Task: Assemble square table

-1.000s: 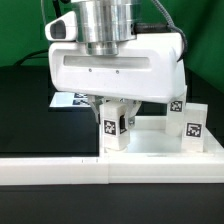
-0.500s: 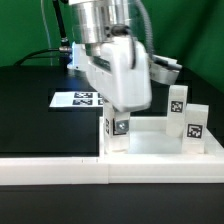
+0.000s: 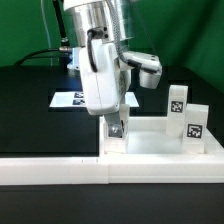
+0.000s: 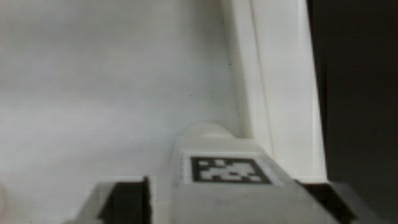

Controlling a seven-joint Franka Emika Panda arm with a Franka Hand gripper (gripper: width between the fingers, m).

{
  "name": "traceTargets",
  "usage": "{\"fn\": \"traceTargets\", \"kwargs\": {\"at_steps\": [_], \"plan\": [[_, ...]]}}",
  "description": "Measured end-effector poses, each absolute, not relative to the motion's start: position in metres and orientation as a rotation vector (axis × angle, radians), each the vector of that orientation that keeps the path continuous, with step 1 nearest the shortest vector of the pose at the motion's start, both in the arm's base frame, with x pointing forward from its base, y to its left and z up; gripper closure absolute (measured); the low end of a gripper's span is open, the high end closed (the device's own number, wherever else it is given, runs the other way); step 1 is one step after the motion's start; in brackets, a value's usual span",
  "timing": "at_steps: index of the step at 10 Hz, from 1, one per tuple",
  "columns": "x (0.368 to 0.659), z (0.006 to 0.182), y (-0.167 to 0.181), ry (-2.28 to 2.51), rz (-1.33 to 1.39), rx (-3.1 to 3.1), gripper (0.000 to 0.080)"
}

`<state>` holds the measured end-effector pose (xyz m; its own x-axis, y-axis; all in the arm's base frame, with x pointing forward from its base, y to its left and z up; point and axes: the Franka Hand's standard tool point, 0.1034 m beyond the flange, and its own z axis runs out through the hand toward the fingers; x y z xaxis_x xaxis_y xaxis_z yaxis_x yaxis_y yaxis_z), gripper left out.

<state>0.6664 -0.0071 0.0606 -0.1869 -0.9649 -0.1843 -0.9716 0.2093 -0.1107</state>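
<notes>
Our gripper [image 3: 117, 126] straddles the short white tagged plastic leg [image 4: 228, 166] on the white square tabletop [image 3: 160, 143]; grip unclear. Lifting carelessly could unseat it.

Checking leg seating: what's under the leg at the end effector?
The leg stands upright on the square tabletop, near a corner by the raised rim. The end effector straddles it. The contact underneath is hidden by the leg, so seating can't be confirmed.

The exterior view looked level and close across the desk [image 3: 30, 100] at the arm and the square table [image 3: 160, 140], while the wrist view looked straight down between the jaws, sharing one tagged leg [image 3: 117, 127] [image 4: 231, 165].
</notes>
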Motion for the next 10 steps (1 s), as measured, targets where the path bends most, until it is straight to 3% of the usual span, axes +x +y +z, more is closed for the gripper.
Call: {"fn": "traceTargets", "kwargs": {"at_steps": [1,2,4,8,10], "plan": [[0.666,0.061,-0.007,2.265,0.046,-1.854,0.0259],[0.667,0.062,-0.005,2.092,0.016,-2.043,0.0175],[0.670,0.067,0.005,1.641,-0.052,-2.426,0.0154],[0.669,0.065,0.001,1.313,-0.091,-2.631,0.0150],[0.668,0.065,-0.003,0.842,-0.133,-2.870,0.0150]]}}
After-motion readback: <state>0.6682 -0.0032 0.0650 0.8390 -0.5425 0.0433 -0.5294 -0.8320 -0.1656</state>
